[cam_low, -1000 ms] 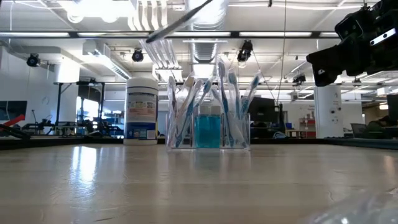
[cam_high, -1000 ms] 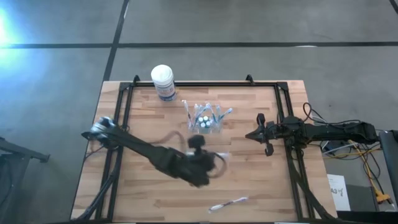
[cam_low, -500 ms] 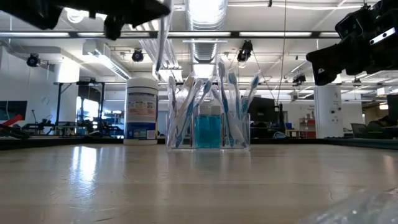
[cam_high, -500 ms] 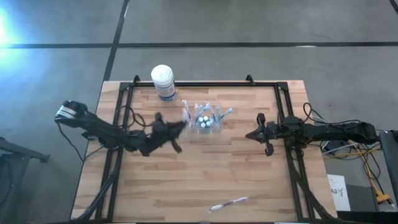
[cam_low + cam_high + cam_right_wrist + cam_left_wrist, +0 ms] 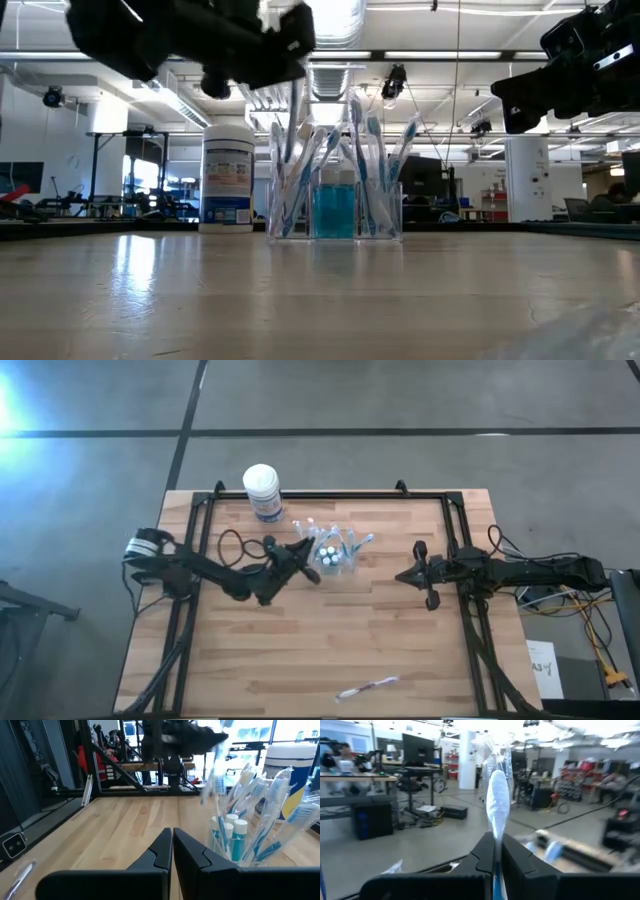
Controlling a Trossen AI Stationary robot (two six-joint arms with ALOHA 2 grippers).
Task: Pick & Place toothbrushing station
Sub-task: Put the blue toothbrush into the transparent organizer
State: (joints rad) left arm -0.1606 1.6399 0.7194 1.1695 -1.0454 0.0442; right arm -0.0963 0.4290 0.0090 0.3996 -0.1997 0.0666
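The clear cup (image 5: 333,553) stands on the table's far middle and holds several wrapped blue-white toothbrushes and white-capped tubes (image 5: 231,831); it also shows in the low view (image 5: 336,208). My left gripper (image 5: 305,552) hovers at the cup's left side, above the table (image 5: 285,60), shut on a plastic-wrapped toothbrush (image 5: 498,795). My right gripper (image 5: 404,577) is shut and empty to the right of the cup, and its closed fingers show in the right wrist view (image 5: 172,837). My left gripper pinches the wrapped toothbrush by its handle (image 5: 496,854) between the two fingers. The brush stands nearly upright across the fingers, reaching above and below them, bristle head (image 5: 499,787) up. It is lifted clear of the table, beside the cup's top (image 5: 214,767). Whether it touches the cup's brushes I cannot tell.
A white-lidded canister with a blue label (image 5: 263,491) stands at the far edge, left of the cup. One more wrapped toothbrush (image 5: 367,686) lies near the table's front edge. A dark frame (image 5: 330,495) runs along the table's far, left and right sides.
My left gripper has carried the wrapped toothbrush from the table's near middle toward the far edge, swinging left, then in to the cup's left side. The brush has turned from slanting to nearly upright in the low view.
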